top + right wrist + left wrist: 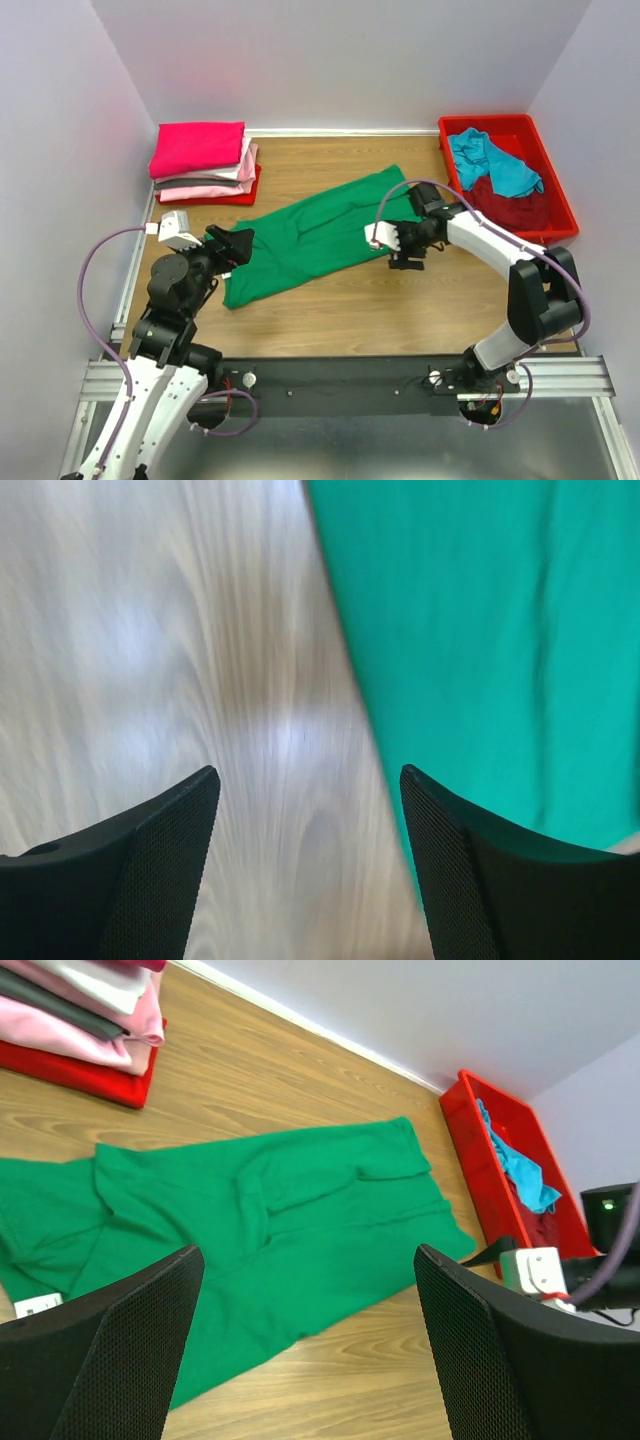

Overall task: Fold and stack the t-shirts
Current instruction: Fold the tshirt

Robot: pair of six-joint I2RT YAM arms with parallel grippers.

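Note:
A bright green t-shirt (320, 235) lies as a long, partly folded strip slanting across the wooden table, also seen in the left wrist view (270, 1210) and the right wrist view (480, 630). My left gripper (232, 247) (308, 1260) hovers open over the shirt's near-left end, nothing between its fingers. My right gripper (403, 250) (308, 775) is open just off the shirt's near-right edge, over bare wood. A stack of folded t-shirts (205, 160) (80, 1020), hot pink on top, sits at the back left. A teal t-shirt (490, 160) and a dark red one (515, 210) lie crumpled in the bin.
The red plastic bin (562, 200) (470, 1150) stands at the back right against the wall. White walls close in the table on three sides. A metal rail (330, 378) carrying both arm bases runs along the near edge.

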